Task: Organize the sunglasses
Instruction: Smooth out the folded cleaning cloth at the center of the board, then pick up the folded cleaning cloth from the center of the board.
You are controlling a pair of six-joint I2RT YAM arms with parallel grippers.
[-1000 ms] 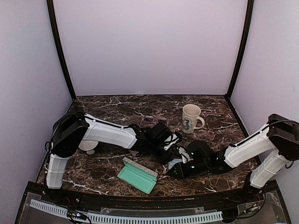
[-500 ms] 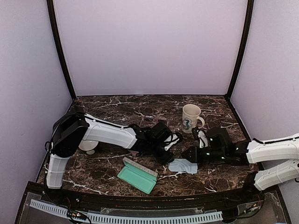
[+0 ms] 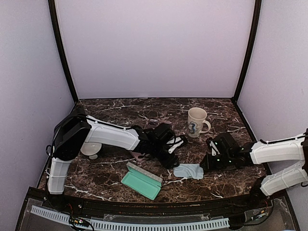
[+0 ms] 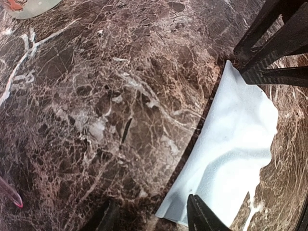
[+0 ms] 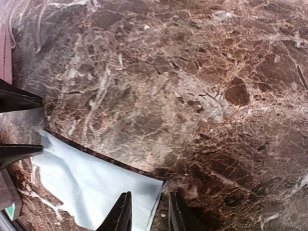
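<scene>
From above, the cloth (image 3: 188,171) lies on the bench (image 3: 120,108) just below and right of the frame's centre, between the two tools. The left tool (image 3: 171,162) is at its left edge and the right tool (image 3: 204,165) at its right edge. The mug (image 3: 196,122) stands behind the cloth, above it in the frame. The open case (image 3: 141,180) lies lower left of the cloth, near the bench's front edge. A pink pouch lies just above the case, against the left arm (image 3: 110,137). The sunglasses lie behind that arm, left of the mug.
</scene>
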